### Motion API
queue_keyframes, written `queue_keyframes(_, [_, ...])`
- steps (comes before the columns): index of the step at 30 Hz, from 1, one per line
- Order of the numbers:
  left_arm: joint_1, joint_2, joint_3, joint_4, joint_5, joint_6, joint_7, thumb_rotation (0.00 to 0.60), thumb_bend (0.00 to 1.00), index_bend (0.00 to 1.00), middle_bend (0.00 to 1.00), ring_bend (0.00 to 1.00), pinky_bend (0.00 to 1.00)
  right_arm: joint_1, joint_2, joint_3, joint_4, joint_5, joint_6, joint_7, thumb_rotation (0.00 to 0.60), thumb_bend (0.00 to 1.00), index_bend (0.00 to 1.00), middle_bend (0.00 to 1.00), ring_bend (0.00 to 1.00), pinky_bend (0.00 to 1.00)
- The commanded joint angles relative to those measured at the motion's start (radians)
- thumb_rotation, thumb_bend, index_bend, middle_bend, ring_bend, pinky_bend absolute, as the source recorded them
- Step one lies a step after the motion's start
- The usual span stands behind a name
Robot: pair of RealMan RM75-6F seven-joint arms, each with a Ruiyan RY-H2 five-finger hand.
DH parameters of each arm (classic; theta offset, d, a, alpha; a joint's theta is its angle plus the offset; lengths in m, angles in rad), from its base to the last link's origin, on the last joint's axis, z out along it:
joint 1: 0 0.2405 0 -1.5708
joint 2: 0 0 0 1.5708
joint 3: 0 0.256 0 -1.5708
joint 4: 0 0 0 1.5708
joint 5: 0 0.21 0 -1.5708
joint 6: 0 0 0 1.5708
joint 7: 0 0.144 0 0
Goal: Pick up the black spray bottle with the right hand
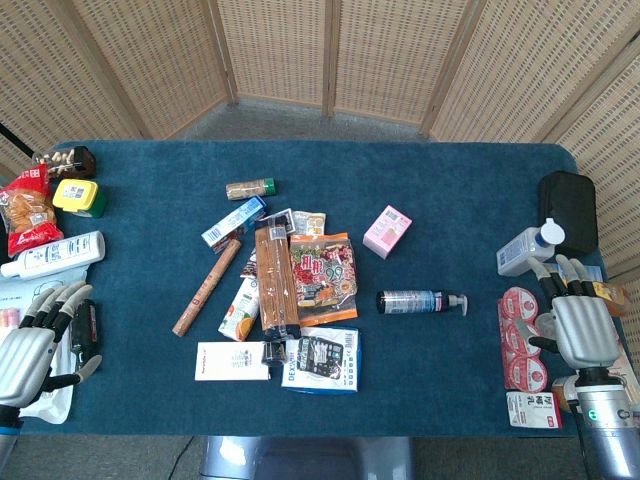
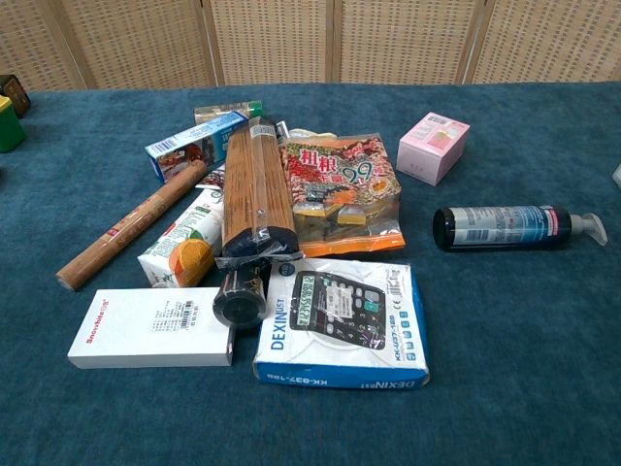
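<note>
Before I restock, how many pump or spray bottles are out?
1: black spray bottle lying right of centre. Clutter may hide more.

Both hands silver-grey metal shells with black finger segments, pale fingertips: left hand [image 1: 35, 345], right hand [image 1: 580, 325]. Right wrist grey, small green light.
</note>
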Motion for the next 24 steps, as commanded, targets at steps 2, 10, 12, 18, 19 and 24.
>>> queue_keyframes(2, [-0.006,-0.003,-0.003,-0.001,-0.003,-0.007,0.004,0.6,0.31,0.0,0.0,0.0,0.0,-0.004,-0.008,0.005,-0.003,-0.002,0.005,0.0,0.519,0.3,0.0,0.2,0.0,0.0])
queue_keyframes(10, [-0.008,0.01,-0.004,-0.005,0.005,-0.001,-0.011,0.6,0.3,0.0,0.0,0.0,0.0,-0.005,-0.008,0.002,-0.022,-0.047,0.008,-0.003,0.519,0.31,0.0,0.2,0.0,0.0])
queue_keyframes(12, [-0.013,0.013,-0.007,-0.004,0.005,-0.006,-0.018,0.6,0.3,0.0,0.0,0.0,0.0,0.001,-0.005,0.001,-0.034,-0.056,-0.002,-0.014,0.516,0.31,0.0,0.2,0.0,0.0])
queue_keyframes(18, [-0.041,0.022,-0.017,0.006,0.005,-0.036,-0.036,0.6,0.3,0.0,0.0,0.0,0.0,0.063,-0.01,-0.008,-0.091,-0.055,-0.121,-0.104,0.513,0.3,0.0,0.13,0.0,0.0])
queue_keyframes(19, [-0.045,0.024,-0.019,0.009,0.006,-0.041,-0.04,0.6,0.3,0.0,0.0,0.0,0.0,0.08,-0.018,-0.006,-0.1,-0.046,-0.15,-0.129,0.511,0.3,0.0,0.12,0.0,0.0])
queue_keyframes(24, [-0.053,0.029,-0.02,0.024,0.004,-0.049,-0.064,0.6,0.3,0.0,0.0,0.0,0.0,0.145,-0.072,0.01,-0.101,0.016,-0.253,-0.212,0.508,0.3,0.0,0.1,0.0,0.0])
